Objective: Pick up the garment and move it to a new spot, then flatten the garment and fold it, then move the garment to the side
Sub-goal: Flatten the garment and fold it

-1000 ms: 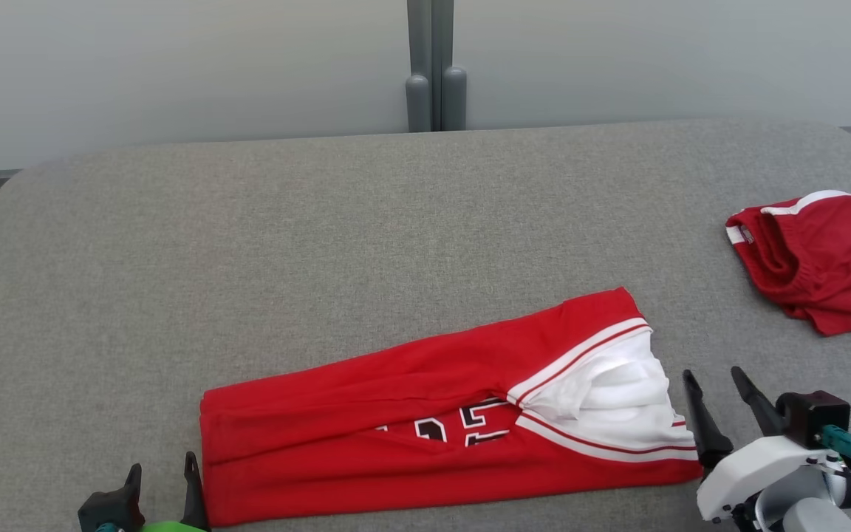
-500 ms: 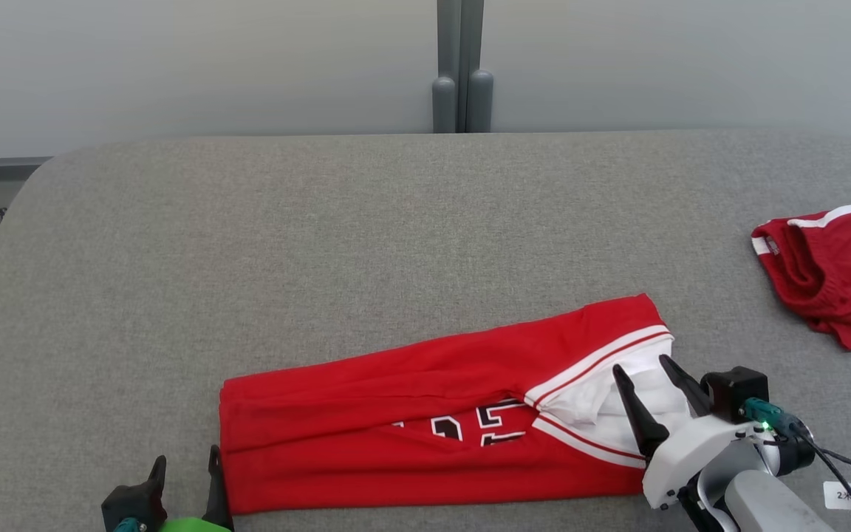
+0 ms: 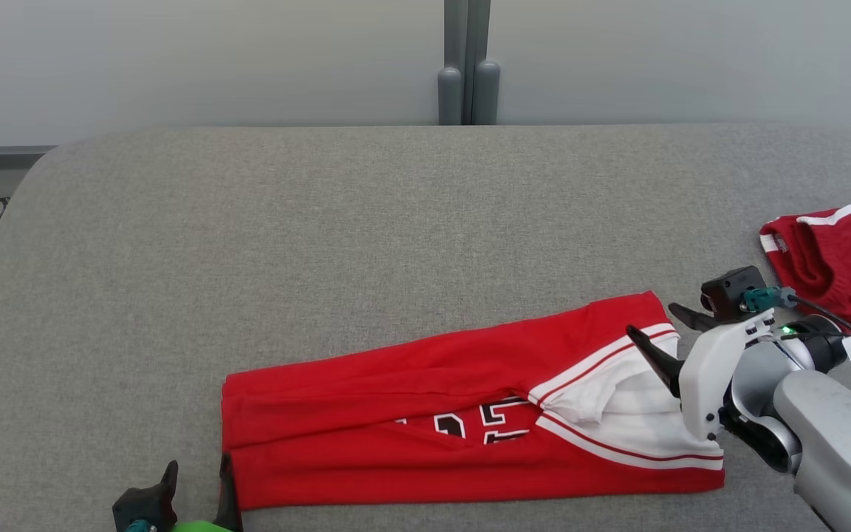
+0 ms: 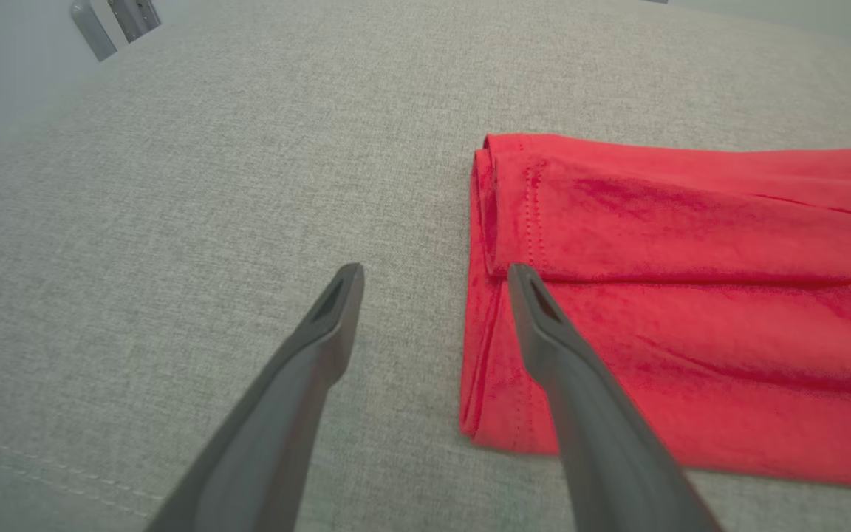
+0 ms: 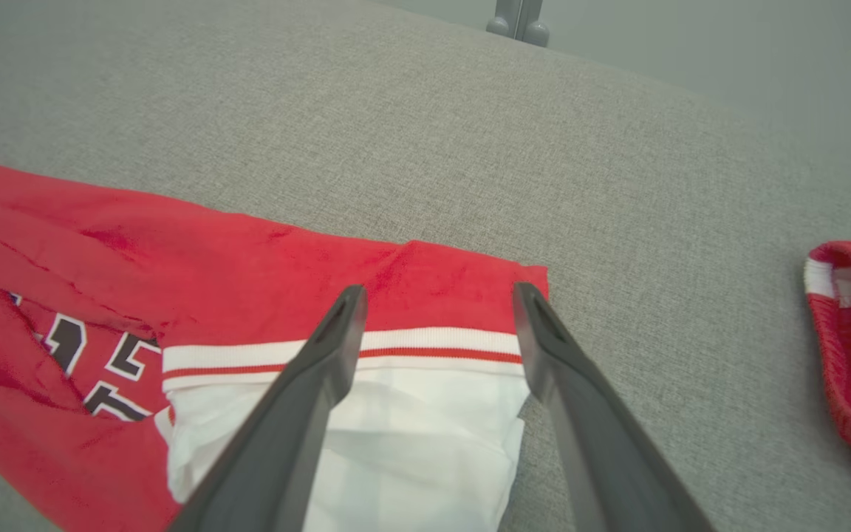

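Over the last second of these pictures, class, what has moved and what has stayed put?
The right gripper moved forward from beside the white-trimmed end of the red jersey to over its far right corner, jaws open, holding nothing. The head camera turned slightly; that shift is no move of things. The left gripper stayed open at the jersey's near left corner; jersey and red shorts lay unchanged.

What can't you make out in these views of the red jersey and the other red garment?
- Print on the jersey: head view, partly tucked under a red fold, unreadable.
- Other red garment: head view, cut by the right edge.
- Left gripper: head view, base cut by the bottom edge.
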### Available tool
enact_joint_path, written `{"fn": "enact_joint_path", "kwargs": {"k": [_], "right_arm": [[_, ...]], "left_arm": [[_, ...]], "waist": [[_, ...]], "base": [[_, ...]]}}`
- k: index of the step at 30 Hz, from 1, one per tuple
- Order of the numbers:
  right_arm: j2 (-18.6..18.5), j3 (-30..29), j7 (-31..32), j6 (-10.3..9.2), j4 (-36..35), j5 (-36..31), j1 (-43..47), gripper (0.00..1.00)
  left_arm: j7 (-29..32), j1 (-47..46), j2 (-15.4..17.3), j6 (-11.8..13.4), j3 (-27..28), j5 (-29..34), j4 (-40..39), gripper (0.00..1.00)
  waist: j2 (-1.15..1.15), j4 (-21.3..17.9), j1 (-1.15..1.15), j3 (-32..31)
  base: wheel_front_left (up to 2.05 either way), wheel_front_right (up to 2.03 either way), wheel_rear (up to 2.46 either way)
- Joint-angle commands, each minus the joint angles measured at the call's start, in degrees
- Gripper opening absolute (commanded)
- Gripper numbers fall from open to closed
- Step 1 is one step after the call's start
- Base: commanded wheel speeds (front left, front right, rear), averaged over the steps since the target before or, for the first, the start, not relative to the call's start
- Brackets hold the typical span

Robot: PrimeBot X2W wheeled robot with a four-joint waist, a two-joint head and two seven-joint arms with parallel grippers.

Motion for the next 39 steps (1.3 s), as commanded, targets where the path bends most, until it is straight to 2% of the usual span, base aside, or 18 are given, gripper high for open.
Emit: {"fn": "enact_joint_path", "kwargs": {"k": [1,5,8,13,22,23,24,25,26,27,28,39], "right_arm": [[-2.9,3.19,4.64,-0.08,-2.42,3.37,-1.4,1.0],[-8.79,9.96,12.87,-0.08,-7.39,8.48,-4.17,1.0],[-11.8,13.92,15.96,-0.09,-9.54,11.05,-5.64,1.0],[-13.52,18.84,17.36,-0.08,-10.73,13.83,-7.54,1.0],[-13.71,26.48,16.28,-0.09,-9.13,15.54,-10.94,1.0],[-13.78,27.05,16.15,-0.09,-8.89,16.03,-11.29,0.96],[-13.83,27.49,15.9,-0.09,-8.68,16.37,-11.62,0.82],[-13.88,27.98,15.64,-0.09,-8.55,16.68,-11.94,0.57],[-13.93,28.5,15.32,-0.09,-8.4,17.1,-12.13,0.4],[-14.02,28.99,14.94,-0.09,-8.32,17.41,-12.3,0.16],[-14.1,29.28,14.29,-0.09,-8.37,17.77,-12.52,0.0],[-14.9,29.0,4.62,-0.08,-10.09,19.59,-9.3,0.0]], "left_arm": [[0.01,-0.38,0.13,-0.1,-0.39,-0.45,0.28,1.0],[0.01,-0.68,0.13,0.12,-1.75,-1.39,0.62,1.0],[0.02,-1.27,0.13,0.35,-2.65,-2.19,0.63,1.0],[0.01,-1.7,0.13,0.74,-3.58,-3.1,0.54,1.0],[0.01,-2.16,0.13,1.14,-3.79,-3.84,0.8,1.0],[0.01,-2.23,0.13,1.19,-3.77,-3.9,0.87,1.0],[0.01,-2.3,0.13,1.22,-3.77,-3.9,0.89,1.0],[0.01,-2.36,0.13,1.26,-3.77,-3.9,0.89,1.0],[0.02,-2.36,0.14,1.23,-3.76,-3.94,0.91,1.0],[0.01,-2.34,0.14,1.24,-3.7,-3.97,0.87,1.0],[0.01,-2.28,0.13,1.2,-3.61,-4.0,0.74,1.0],[0.02,-0.58,0.13,0.81,-2.94,-3.74,-0.16,1.0]], "waist": [[0.0,-0.03,0.0,-0.18],[0.0,0.39,0.0,-0.07],[0.0,1.0,0.0,0.53],[0.0,2.11,0.0,1.66],[0.0,3.43,0.0,3.32],[0.0,3.48,0.0,3.43],[0.0,3.49,0.0,3.49],[0.0,3.5,0.0,3.51],[0.0,3.49,0.0,3.5],[0.0,3.44,0.0,3.48],[0.0,3.35,0.0,3.41],[0.0,0.68,0.0,1.52]], "base": [[0.0,0.0,0.0],[0.0,0.0,0.0],[0.0,0.0,0.0],[0.0,0.0,0.0],[0.0,0.0,0.0],[0.0,0.0,0.0],[0.0,0.0,0.0],[0.0,0.0,0.0],[0.0,0.0,0.0],[0.0,0.0,0.0],[0.0,0.0,0.0],[0.0,0.0,0.0]]}}
